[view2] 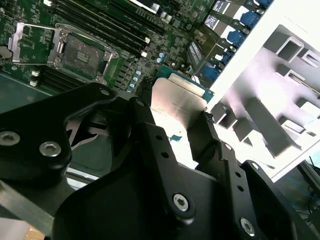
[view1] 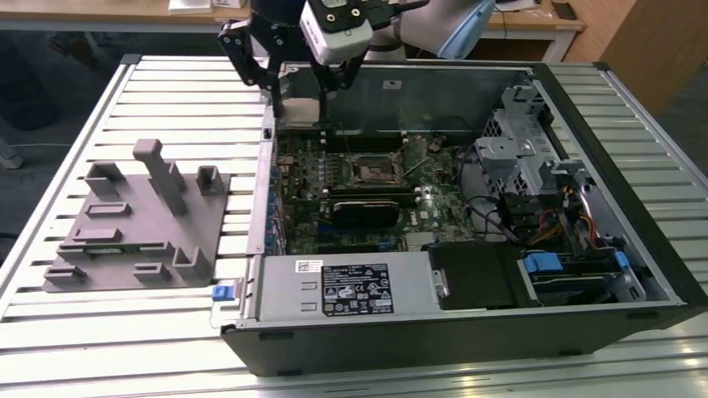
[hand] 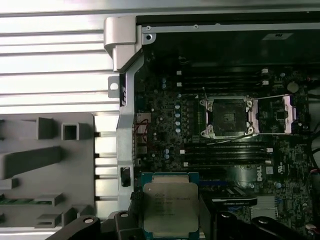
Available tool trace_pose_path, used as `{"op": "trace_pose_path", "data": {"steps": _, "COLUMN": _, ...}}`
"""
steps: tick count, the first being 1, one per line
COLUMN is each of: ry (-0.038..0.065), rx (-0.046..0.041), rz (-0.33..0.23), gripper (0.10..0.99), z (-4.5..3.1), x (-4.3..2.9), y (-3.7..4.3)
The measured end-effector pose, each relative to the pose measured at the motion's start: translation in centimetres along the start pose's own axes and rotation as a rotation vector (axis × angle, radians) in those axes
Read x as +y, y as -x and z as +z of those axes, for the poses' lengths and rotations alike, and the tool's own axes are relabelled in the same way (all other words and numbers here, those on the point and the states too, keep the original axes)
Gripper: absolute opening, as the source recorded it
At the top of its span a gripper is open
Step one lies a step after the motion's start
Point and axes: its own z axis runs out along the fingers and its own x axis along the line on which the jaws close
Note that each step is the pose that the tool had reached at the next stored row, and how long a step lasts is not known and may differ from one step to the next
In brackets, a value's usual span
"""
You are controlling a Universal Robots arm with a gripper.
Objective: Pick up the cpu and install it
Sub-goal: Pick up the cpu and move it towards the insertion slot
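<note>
The cpu (hand: 170,207), a thin square chip with a pale metal top and green edge, sits between the black fingers of my gripper (hand: 170,222), which is shut on it. In the exterior view the gripper (view1: 298,101) hangs with the cpu (view1: 298,109) over the far left corner of the open computer case, above the motherboard. The socket (view1: 374,168) lies further in, with its metal frame swung open and its dark square bare. The second wrist view has the cpu (view2: 177,97) between the fingers and the socket (view2: 82,50) beyond it.
The case (view1: 264,224) lies open on a slatted metal table (view1: 166,91). A grey plastic fixture (view1: 133,215) stands at the exterior view's left of it. Memory sticks (hand: 225,155) flank the socket; a drive cage (view1: 520,141) and cables fill the case's right side.
</note>
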Motion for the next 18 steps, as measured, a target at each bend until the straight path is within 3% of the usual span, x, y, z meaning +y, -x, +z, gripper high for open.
{"op": "trace_pose_path", "data": {"steps": 18, "ry": 0.0, "rx": 0.0, "rz": 0.0, "gripper": 0.533, "z": 0.11, "x": 0.67, "y": 1.75}}
